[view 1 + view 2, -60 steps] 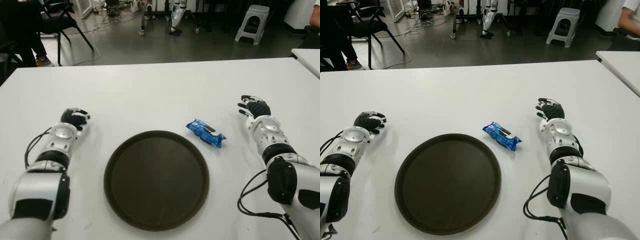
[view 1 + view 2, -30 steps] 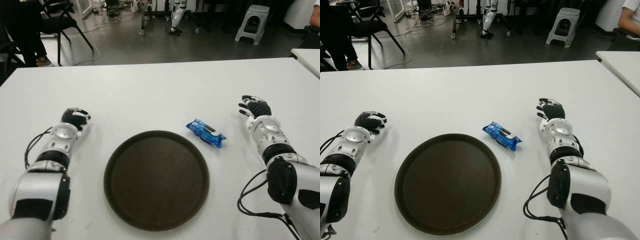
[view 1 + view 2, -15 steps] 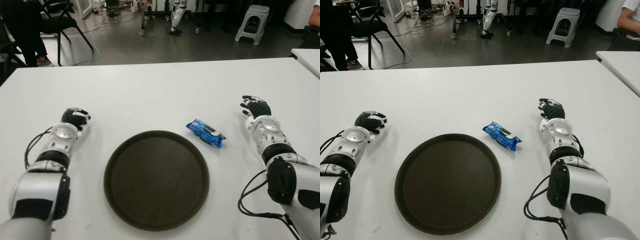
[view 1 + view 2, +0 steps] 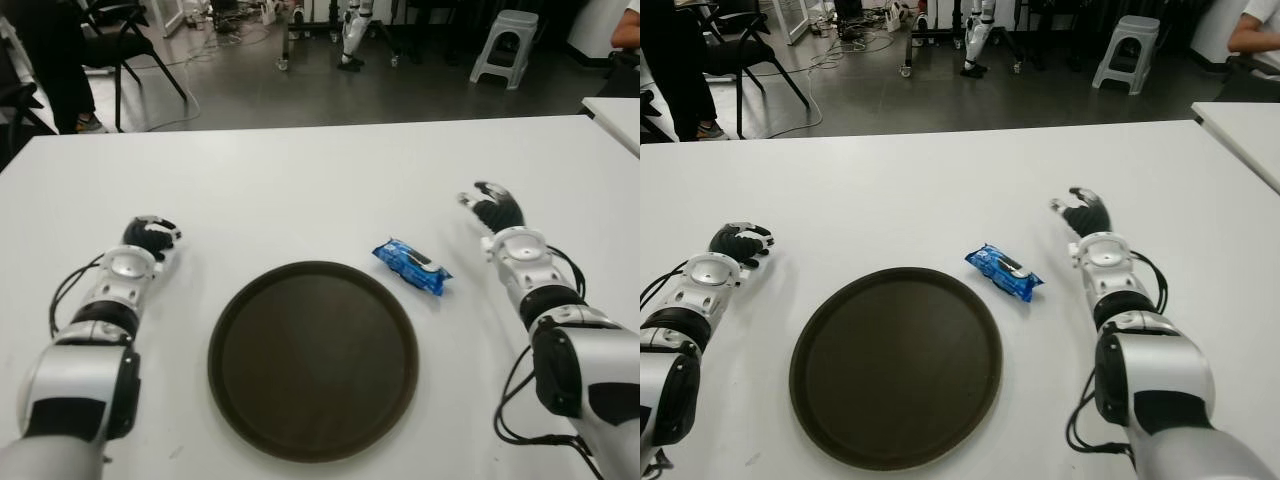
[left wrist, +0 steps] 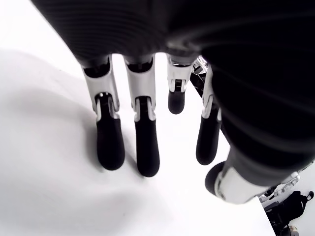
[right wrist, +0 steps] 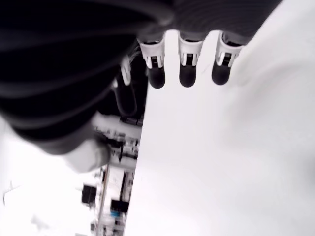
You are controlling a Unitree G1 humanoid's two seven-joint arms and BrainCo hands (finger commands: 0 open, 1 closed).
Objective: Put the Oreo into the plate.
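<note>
A blue Oreo packet [image 4: 412, 266] lies flat on the white table [image 4: 320, 180], just past the right rim of a round dark brown plate [image 4: 230, 330]. My right hand [image 4: 492, 206] is to the right of the packet and a little farther back, apart from it; its fingers [image 6: 180, 69] are spread and hold nothing. My left hand [image 4: 148, 236] shows to the left of the plate, its fingers [image 5: 145, 142] relaxed with their tips on the bare table, holding nothing.
A second white table's corner [image 4: 615, 112] sits at the far right. Beyond the table's back edge are chairs [image 4: 120, 40], a grey stool [image 4: 505, 45], cables on the floor and a person's legs [image 4: 50, 60] at the far left.
My right hand has lifted and swung left toward the Oreo packet. The left hand, the packet and the plate have not moved.
</note>
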